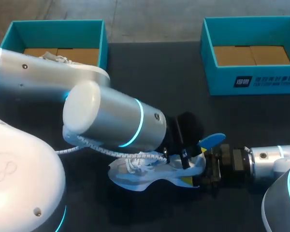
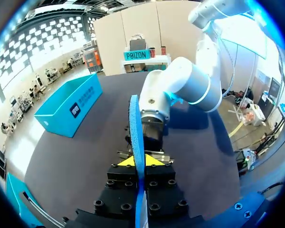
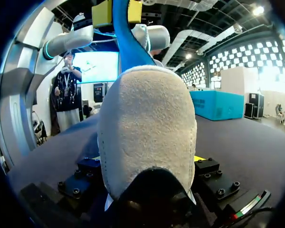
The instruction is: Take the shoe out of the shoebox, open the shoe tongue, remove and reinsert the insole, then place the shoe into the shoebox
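**Insole pinched over a clamped heel**

The right fingers (image 1: 186,181) are closed on the heel of the white shoe (image 3: 147,128), which lies on the dark tabletop (image 1: 183,87). Just above that heel, the left fingers (image 2: 124,162) pinch the blue insole (image 2: 135,123) edge-on. Its lower end appears to sit behind the collar, though that part is hidden. Whichever way the insole must travel, it should follow the line of the shoe's opening while the heel grip holds firm — a sideways pull could buckle it. Well beyond both, the teal shoebox (image 1: 251,79) stands open.
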You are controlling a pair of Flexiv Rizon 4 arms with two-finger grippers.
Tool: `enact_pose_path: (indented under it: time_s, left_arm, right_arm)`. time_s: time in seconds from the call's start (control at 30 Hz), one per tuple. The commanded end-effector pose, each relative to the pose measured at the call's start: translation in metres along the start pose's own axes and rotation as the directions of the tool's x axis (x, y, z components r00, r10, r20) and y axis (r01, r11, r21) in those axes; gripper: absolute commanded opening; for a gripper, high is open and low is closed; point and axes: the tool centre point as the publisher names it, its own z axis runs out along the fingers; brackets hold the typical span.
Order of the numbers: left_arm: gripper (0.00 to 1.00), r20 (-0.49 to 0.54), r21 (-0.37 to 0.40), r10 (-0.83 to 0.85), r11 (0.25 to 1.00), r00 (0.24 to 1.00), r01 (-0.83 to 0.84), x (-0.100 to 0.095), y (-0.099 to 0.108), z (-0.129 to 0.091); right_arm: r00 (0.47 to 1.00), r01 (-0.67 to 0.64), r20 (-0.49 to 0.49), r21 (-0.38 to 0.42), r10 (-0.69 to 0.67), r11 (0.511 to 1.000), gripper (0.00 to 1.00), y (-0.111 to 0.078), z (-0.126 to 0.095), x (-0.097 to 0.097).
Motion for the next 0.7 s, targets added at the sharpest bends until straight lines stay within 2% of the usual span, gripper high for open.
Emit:
enact_pose_path:
  time_s: [0.03,0.2,0.7]
  left_arm:
    - [0.0,-0.018,-0.03,0.005,1.0,1.0,-0.006,-0.001,-0.011,-0.009]
    - [0.0,-0.023,-0.064,0.015,0.998,1.0,-0.016,0.004,-0.021,-0.015]
    - [0.0,-0.085,-0.288,-0.004,0.957,0.996,-0.021,0.014,-0.038,-0.037]
  right_arm:
    - [1.0,0.0,0.003,0.001,0.0,1.0,0.0,0.0,0.001,0.001]
    - [1.0,0.0,0.003,0.001,0.0,1.0,0.0,0.0,0.001,0.001]
    - [1.0,0.0,0.003,0.001,0.0,1.0,0.0,0.0,0.001,0.001]
